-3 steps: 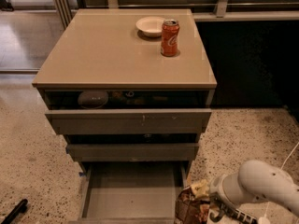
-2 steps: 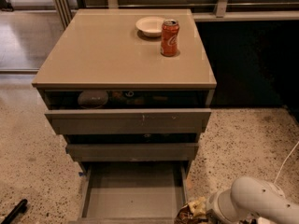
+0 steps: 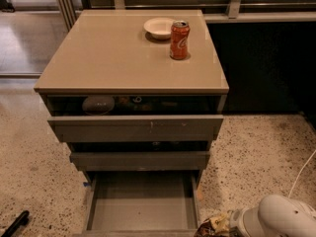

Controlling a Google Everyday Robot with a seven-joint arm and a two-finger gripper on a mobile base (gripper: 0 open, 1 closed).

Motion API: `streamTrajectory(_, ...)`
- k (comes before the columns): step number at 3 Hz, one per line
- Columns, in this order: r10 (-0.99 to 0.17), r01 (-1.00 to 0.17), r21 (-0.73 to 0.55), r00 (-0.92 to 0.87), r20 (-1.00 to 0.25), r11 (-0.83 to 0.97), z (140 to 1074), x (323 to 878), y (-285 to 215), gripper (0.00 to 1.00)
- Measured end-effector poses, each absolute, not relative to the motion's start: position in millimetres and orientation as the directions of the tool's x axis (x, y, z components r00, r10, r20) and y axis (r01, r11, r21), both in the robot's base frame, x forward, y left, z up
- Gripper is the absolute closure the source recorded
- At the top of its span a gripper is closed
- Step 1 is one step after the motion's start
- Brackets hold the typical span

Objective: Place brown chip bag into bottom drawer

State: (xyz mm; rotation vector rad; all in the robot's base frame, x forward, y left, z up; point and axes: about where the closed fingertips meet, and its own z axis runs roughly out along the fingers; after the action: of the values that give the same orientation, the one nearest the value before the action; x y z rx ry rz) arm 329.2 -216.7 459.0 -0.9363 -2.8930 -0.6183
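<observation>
Only the lower right corner shows the robot. Its white arm [image 3: 284, 217] has a smooth, rounded plastic shell, bulbous like a capsule and faintly glossy under the room light. Toward its left end the shell steps down to a narrower, slightly greyer collar [image 3: 240, 223]. The gripper [image 3: 228, 228] sits just past that collar at the very bottom edge of the view, largely cut off there. A thin white cable [image 3: 302, 176] curves in from the right edge, down toward the arm's upper side.
</observation>
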Motion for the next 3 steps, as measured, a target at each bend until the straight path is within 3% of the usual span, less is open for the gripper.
streamTrajectory(3,0.549,0.59,0.424,-0.804,0.229,0.687,524.9,408.9,-179.2,1.0)
